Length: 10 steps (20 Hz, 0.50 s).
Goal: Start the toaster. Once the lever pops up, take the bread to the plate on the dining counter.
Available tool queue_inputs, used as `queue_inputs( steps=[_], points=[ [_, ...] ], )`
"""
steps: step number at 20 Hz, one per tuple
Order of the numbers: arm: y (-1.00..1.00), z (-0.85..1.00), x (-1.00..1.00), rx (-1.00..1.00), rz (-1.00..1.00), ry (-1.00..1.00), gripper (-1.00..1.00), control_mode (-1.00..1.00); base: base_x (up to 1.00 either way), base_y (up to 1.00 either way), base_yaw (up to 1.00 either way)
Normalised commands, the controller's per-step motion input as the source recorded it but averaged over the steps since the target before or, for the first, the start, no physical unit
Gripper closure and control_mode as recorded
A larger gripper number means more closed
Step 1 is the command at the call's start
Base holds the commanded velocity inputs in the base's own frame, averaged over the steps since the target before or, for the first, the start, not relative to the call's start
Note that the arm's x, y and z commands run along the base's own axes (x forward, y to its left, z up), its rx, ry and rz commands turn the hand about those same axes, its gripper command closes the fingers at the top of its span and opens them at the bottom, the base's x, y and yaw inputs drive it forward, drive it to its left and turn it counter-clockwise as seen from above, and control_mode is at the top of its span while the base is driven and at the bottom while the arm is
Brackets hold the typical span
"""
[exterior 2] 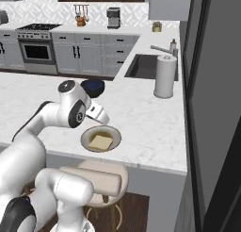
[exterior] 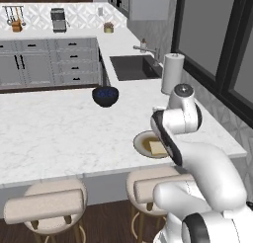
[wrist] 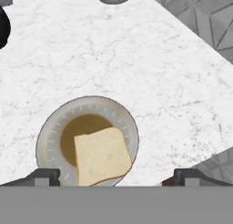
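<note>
your gripper point(wrist: 116, 177) hangs above the plate point(wrist: 49, 129), jaws spread wide with nothing between them. the bread point(wrist: 101, 155) lies flat in that plate on the dining counter point(exterior: 59, 133), near the counter's front edge and over the stools point(exterior: 47, 205). it covers the dish's brown centre on the side nearer the fingertips point(wrist: 45, 176), one corner reaching over the pale rim. the slice is close to square, so no long axis stands out; in the hand view its edges sit slightly skewed to the frame. judged from this, delivery looks done. your next move calls only for lifting clear without touching the slice. the dark blue bowl point(exterior: 105, 96) stands well apart.
</note>
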Motion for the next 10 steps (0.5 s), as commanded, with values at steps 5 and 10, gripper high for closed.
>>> queue_inputs(
  steps=[5, 10],
  points=[
    [0.18, 0.31, -0.53, -0.1, 0.07, 0.1, -1.0, -1.0, 0.0, 0.0, 0.0],
    [0.36, 0.21, -0.35, 0.0, 0.21, 0.06, -1.0, -1.0, 0.0, 0.0, 0.0]
  ],
)
